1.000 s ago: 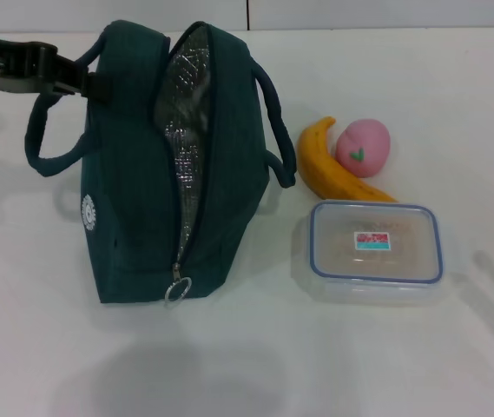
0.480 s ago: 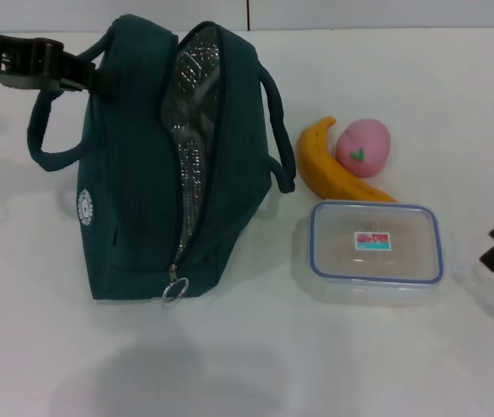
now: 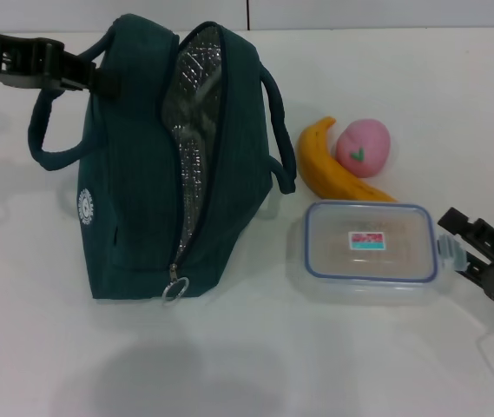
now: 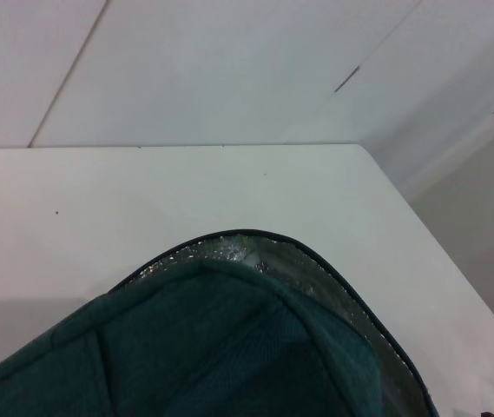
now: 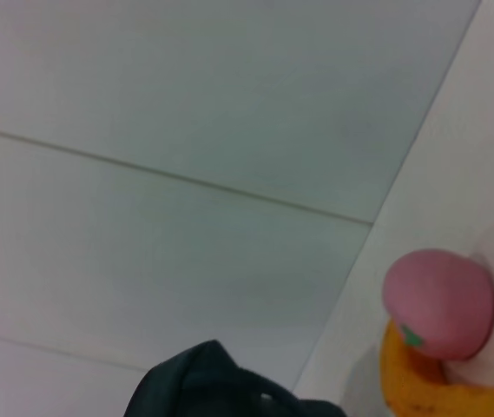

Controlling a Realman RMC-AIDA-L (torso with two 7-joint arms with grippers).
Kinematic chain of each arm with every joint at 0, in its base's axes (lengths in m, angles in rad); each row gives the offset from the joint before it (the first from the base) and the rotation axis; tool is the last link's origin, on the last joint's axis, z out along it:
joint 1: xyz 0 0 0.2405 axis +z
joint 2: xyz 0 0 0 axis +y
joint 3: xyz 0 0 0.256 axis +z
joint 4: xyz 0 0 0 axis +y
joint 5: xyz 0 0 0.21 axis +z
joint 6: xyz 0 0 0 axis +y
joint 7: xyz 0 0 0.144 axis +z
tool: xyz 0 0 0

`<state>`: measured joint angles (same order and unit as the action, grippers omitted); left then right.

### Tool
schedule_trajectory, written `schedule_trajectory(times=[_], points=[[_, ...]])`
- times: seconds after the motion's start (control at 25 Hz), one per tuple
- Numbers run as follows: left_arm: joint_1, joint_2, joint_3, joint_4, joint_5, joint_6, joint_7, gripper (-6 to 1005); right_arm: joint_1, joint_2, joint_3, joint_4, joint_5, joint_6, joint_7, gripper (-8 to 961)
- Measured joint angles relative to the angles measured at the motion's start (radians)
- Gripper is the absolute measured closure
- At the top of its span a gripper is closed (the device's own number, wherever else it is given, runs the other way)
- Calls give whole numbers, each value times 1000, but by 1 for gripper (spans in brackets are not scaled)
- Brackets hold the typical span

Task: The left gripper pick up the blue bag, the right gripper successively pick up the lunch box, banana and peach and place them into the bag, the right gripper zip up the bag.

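Note:
The blue bag (image 3: 134,174) stands left of centre in the head view, its zip open and silver lining showing. My left gripper (image 3: 90,76) is at the bag's far left corner, shut on the side fabric. The left wrist view shows the bag (image 4: 212,347) top. The clear lunch box (image 3: 370,252) with a blue rim lies right of the bag. Behind it lie the banana (image 3: 316,161) and the pink peach (image 3: 364,146), touching each other. My right gripper (image 3: 457,250) is open at the lunch box's right end, around its side clip. The right wrist view shows the peach (image 5: 439,302), banana (image 5: 429,395) and bag (image 5: 212,387).
Everything rests on a white table (image 3: 247,365). The zip's metal ring pull (image 3: 177,291) hangs at the bag's near end. A white wall rises behind the table's far edge.
My right gripper has come in from the right edge up to the lunch box's right end, and the box has shifted slightly left. The left gripper still holds the bag's side fabric.

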<state>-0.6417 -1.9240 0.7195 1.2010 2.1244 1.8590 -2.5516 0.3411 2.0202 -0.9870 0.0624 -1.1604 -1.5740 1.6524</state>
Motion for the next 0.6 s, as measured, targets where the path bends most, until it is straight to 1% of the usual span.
schedule_trajectory(times=[0.6], points=[[7, 0, -6, 0, 0, -1, 3, 967, 8, -1, 1, -1, -10, -7, 12, 261]])
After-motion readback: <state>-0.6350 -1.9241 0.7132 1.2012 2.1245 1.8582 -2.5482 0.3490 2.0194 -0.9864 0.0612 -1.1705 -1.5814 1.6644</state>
